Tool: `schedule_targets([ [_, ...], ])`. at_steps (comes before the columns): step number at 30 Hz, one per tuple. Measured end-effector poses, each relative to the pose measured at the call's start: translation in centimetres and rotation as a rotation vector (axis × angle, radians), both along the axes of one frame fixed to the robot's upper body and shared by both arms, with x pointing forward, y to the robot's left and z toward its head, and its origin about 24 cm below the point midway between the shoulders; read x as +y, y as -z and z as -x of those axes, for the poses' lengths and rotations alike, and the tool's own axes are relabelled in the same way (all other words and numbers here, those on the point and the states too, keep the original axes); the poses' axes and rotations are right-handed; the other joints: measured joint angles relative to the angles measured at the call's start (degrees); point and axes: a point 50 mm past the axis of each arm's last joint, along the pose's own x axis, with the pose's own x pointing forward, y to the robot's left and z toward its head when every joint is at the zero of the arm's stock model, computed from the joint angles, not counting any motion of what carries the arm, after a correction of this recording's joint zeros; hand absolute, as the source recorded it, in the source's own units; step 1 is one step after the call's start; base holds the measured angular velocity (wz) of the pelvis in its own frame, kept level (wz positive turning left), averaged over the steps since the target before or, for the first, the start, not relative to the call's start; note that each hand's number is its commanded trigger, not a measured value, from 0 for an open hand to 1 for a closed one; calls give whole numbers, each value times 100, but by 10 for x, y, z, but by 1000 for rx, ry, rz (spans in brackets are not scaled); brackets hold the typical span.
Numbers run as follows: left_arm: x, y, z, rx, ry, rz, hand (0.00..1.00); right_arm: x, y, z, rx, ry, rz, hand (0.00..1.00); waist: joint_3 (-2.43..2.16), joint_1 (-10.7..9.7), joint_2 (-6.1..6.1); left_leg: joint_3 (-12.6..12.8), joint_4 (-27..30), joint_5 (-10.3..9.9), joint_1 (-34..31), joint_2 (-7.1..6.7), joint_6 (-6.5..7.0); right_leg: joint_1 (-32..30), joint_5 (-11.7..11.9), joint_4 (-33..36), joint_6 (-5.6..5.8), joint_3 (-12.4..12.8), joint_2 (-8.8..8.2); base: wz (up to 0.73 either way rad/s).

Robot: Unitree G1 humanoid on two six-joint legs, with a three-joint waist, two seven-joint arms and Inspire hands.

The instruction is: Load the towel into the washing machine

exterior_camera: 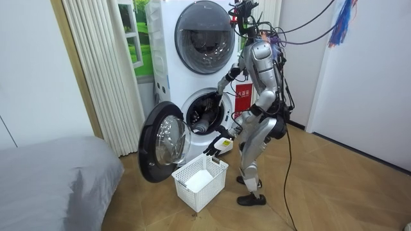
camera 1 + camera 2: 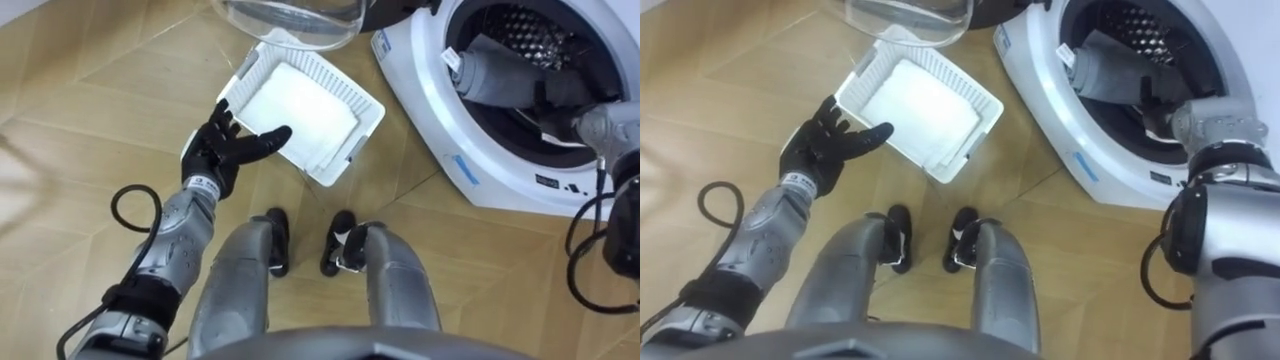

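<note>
Head cameras looked steeply down from close in at the floor before the robot, with the laundry basket (image 2: 352,150) up top and the washing machine (image 2: 440,120) open at upper right. Both eyes shared that patch, the right one set slightly to the side. The room camera stood well back, facing the machine's front and the whole robot, and caught the same basket and open machine.

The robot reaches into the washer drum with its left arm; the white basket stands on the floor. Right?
No: the right arm reaches into the drum, as the left eye view shows. The white basket stands on the floor.
</note>
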Motion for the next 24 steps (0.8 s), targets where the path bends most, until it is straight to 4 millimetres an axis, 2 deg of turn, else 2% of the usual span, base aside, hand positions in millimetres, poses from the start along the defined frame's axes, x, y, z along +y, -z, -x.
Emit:
schedule_targets([
  [4, -1, 0, -2, 2, 8, -3, 0, -3, 2, 3, 8, 24, 7, 0, 5, -1, 111, 35, -122, 7, 148, -5, 14, 152, 39, -155, 45, 15, 17, -5],
  [6, -4, -2, -5, -6, 15, 0, 0, -5, 3, 5, 8, 44, 19, 0, 5, 42, 205, 39, -256, 35, 245, 2, 37, 262, 120, -308, 69, 16, 58, -7],
  [9, -5, -1, -7, -4, 22, 3, 0, -8, 11, 14, 28, 61, 20, 0, -2, 143, 252, 58, -424, 48, 467, 6, 43, 503, 168, -519, 99, 6, 92, -6],
  [16, 7, 2, -5, 14, 23, -69, 0, -14, 27, 34, 72, 54, 70, 0, -36, 165, 356, 107, -651, 54, 835, 5, 50, 907, 201, -829, 142, -81, 108, 1],
  [18, 11, 5, -2, 29, 33, -126, 0, -14, 35, 42, 109, 37, 117, 0, -90, 175, 455, 101, -747, 54, 1017, 26, 49, 1172, 226, -1081, 181, -150, 157, 0],
  [20, 14, 8, 0, 36, 52, -176, 0, -13, 46, 53, 143, 9, 160, 0, -118, 197, 500, 95, -907, 57, 1228, 25, 45, 1402, 262, -1270, 200, -160, 189, 0],
  [22, 22, 15, 9, 68, 54, -230, 0, -8, 61, 66, 202, -83, 245, 0, -129, 197, 506, 115, -1145, 74, 1580, -2, 20, 1704, 269, -1434, 214, -146, 204, -3],
  [24, 33, 25, 25, 117, 46, -297, 0, -6, 79, 91, 318, -245, 404, 0, -176, 204, 534, 132, -1423, 91, 1919, -2, -10, 2031, 322, -1713, 233, -123, 276, -8],
])
